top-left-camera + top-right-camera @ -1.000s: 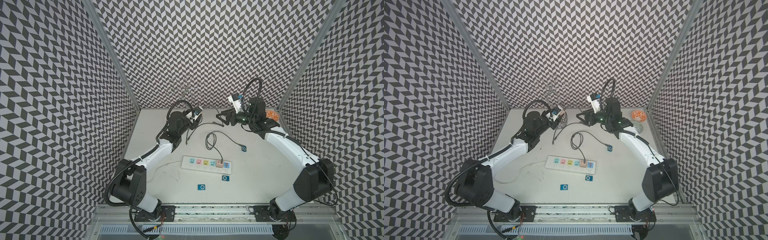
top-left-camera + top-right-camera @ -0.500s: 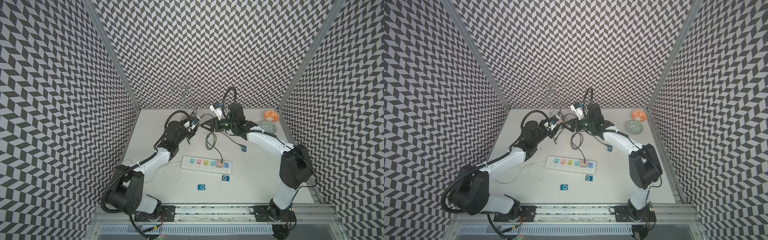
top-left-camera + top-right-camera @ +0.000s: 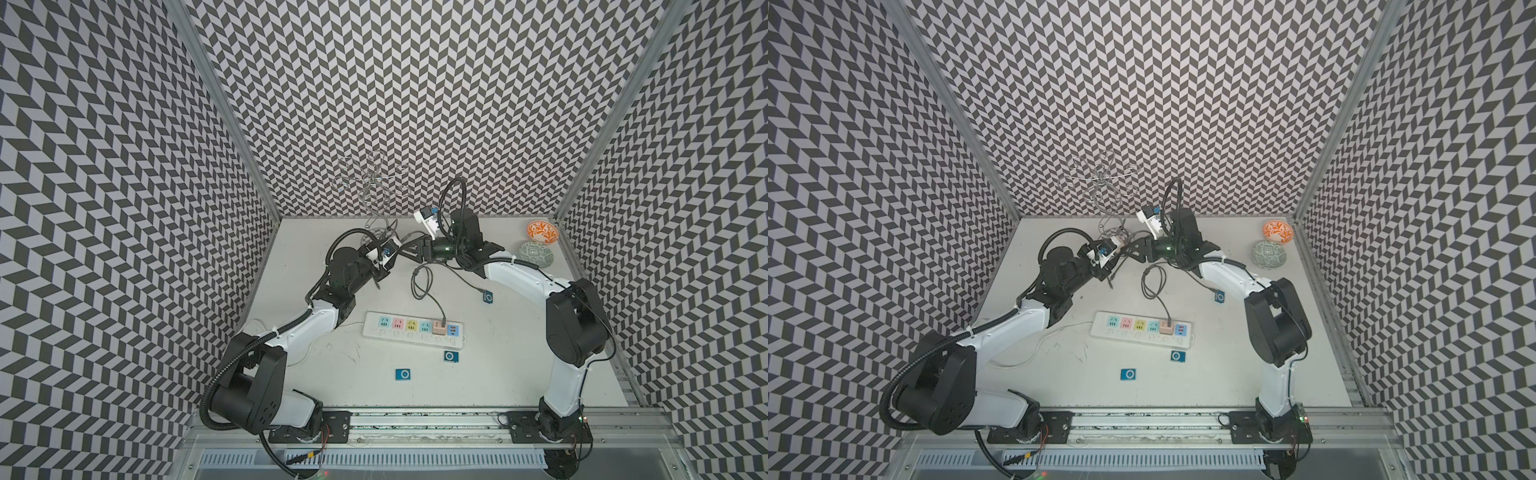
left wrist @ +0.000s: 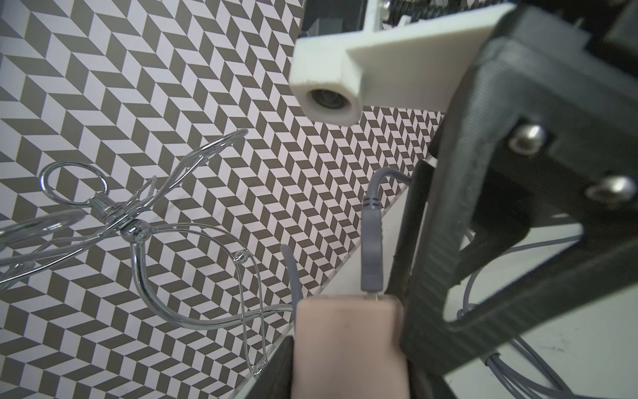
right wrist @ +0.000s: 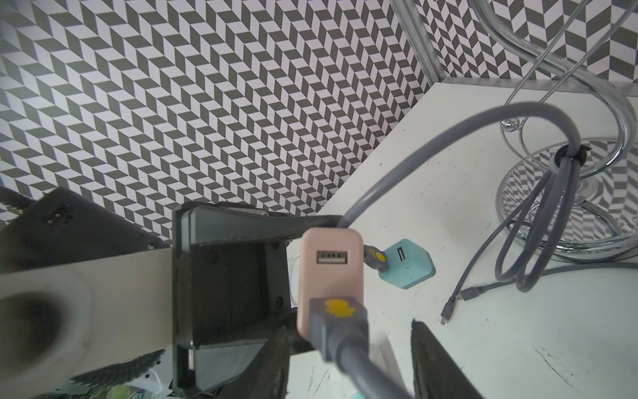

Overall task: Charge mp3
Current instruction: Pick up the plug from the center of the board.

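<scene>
Nearest us, three blue mp3 players (image 3: 403, 374) are lying on the tabletop (image 3: 519, 374) at six, four and two o'clock of the power strip (image 3: 413, 330). Beyond it, at twelve o'clock, the left hand (image 3: 398, 245) is clamping a pink charger (image 5: 329, 266) while the right hand (image 5: 348, 345), jaws apart, is straddling the grey plug (image 5: 336, 317). We are judging that pinching squarely and pushing straight matters.
</scene>
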Available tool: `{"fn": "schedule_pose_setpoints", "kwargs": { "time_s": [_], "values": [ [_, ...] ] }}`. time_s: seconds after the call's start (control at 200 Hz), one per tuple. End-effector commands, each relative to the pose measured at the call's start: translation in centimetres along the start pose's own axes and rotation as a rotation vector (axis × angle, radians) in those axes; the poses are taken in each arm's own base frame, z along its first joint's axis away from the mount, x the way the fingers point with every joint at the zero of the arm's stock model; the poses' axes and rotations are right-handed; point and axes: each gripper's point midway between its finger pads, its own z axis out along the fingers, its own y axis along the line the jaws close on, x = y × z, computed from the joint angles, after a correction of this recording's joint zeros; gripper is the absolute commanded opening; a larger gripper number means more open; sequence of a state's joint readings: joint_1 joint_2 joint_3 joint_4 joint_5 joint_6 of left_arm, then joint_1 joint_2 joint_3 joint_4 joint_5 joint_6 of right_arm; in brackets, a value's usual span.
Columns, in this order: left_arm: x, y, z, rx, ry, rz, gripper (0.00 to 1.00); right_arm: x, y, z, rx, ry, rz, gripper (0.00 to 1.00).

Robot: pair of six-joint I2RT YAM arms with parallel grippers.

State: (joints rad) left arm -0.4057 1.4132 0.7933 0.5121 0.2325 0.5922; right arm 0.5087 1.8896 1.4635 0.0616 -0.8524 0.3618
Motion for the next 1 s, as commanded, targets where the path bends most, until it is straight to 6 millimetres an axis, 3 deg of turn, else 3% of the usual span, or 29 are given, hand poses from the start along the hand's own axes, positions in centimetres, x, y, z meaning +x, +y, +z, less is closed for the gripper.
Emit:
{"fn": "schedule_pose_setpoints", "kwargs": {
  "time_s": [0.0, 0.165, 0.315, 0.551, 0.746, 0.996],
  "values": [
    [-3.1, 1.0, -1.0, -0.030, -0.107, 0.060, 0.20, -1.6, 1.5, 0.6, -0.074, -0.038, -0.054, 0.54],
    [-2.7, 0.8, -0.9, -0.027, -0.098, 0.073, 0.20, -1.5, 0.9, 1.5, -0.084, -0.024, -0.012, 0.39],
    [-2.4, 0.7, -0.9, -0.028, -0.086, 0.085, 0.20, -1.3, 0.9, 2.3, -0.104, -0.017, 0.012, 0.37],
    [-1.2, 0.9, -0.9, -0.051, -0.043, 0.067, 0.27, -1.1, 0.0, 3.4, -0.105, 0.001, 0.025, 0.14],
    [1.9, 1.2, -1.0, -0.068, 0.037, -0.062, 0.39, -0.7, -1.1, 4.1, -0.085, 0.017, 0.020, 0.10],
    [3.7, 0.7, -1.1, -0.050, 0.087, -0.150, 0.54, 0.5, -2.8, 4.8, -0.034, 0.058, 0.047, 0.10]
  ]
}}
